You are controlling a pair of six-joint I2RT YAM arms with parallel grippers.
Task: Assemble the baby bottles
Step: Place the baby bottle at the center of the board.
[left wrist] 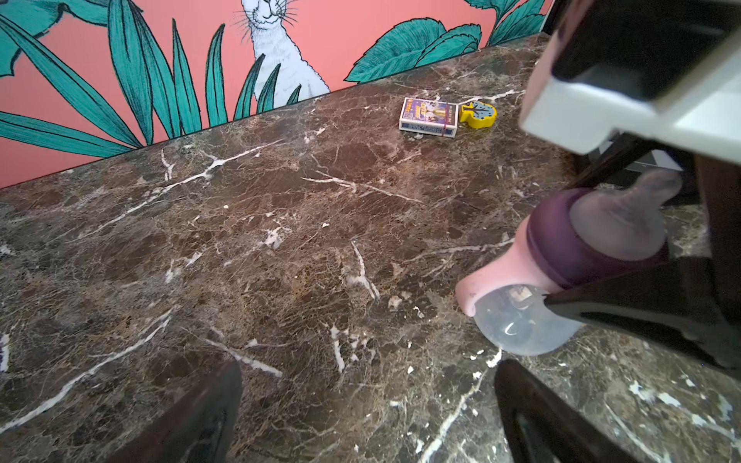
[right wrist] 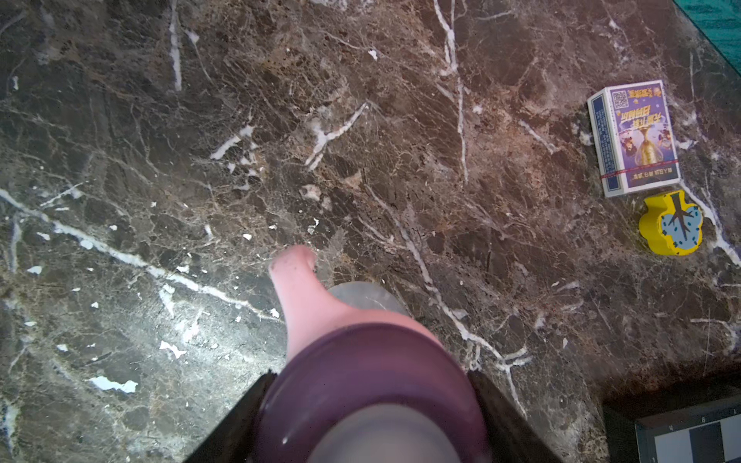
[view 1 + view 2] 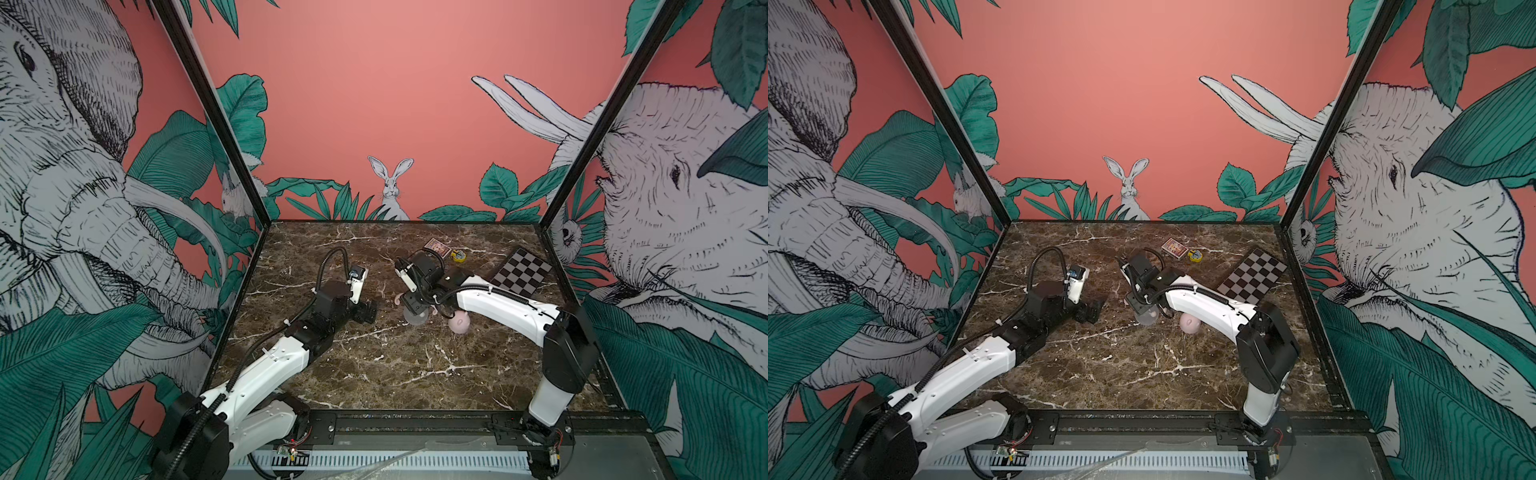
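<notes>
The right gripper (image 2: 371, 379) is clamped on the bottle (image 1: 521, 320), its jaws pressing either side of the purple collar ring, just below the pale nipple. Nipple, collar and clear body are already joined. The bottle is upright near the middle of the desk (image 3: 395, 374); whether its base touches the marble is hard to tell from these views.

The left gripper (image 3: 366, 311) stands wide open and empty at about 9 o'clock of the bottle, well above the desk. The pink dome cap (image 3: 459, 322) lies loose at about 4 o'clock of the bottle, close by and partly under the right forearm. In both top views the card box (image 3: 436, 248) sits at 1 o'clock and the checkered board (image 3: 521, 272) at 2 o'clock, both well apart from the work.

The cap looks like the piece left to fit. To do that well, the bottle should be kept upright and steady, since a tilted nipple will push the dome off line. The jaws sit where the cap's rim must land, so the hold probably needs to shift lower, to the clear body. The free left gripper is the natural one to fetch the cap, approaching from the near side to avoid the right forearm, then pressing it straight down.
</notes>
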